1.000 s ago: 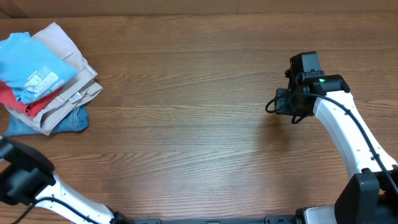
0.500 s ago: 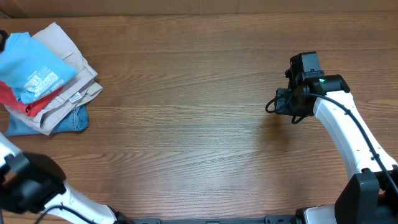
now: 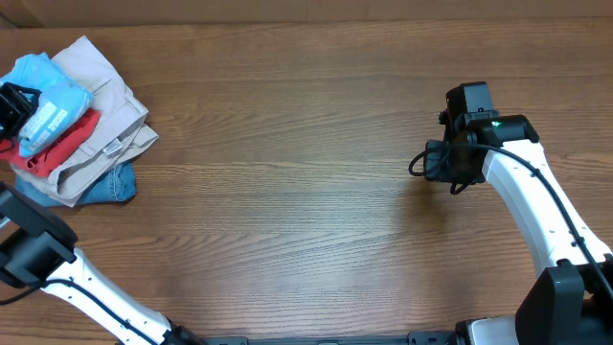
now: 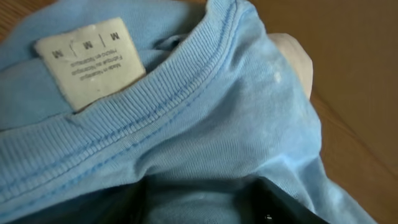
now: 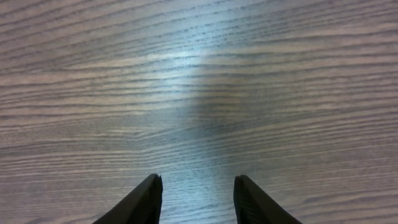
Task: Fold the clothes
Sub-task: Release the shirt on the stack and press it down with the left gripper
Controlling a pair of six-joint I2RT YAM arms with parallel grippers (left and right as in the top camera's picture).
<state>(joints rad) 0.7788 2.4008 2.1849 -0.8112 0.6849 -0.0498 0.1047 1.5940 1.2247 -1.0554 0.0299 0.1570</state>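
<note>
My left gripper (image 4: 193, 208) at ribbed T-shirt (image 4: 236, 124) collar
Soft blue knit lies between its jaws; grip unclear. My right gripper (image 5: 198, 199) jaws stand apart above grained table (image 5: 199, 74).

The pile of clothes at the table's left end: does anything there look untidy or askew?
Yes. The light sky-blue cotton T-shirt lies crumpled on top, not flat, its white collar label exposed. Under it the red T-shirt, beige trousers and blue denim stick out at uneven angles.
</note>
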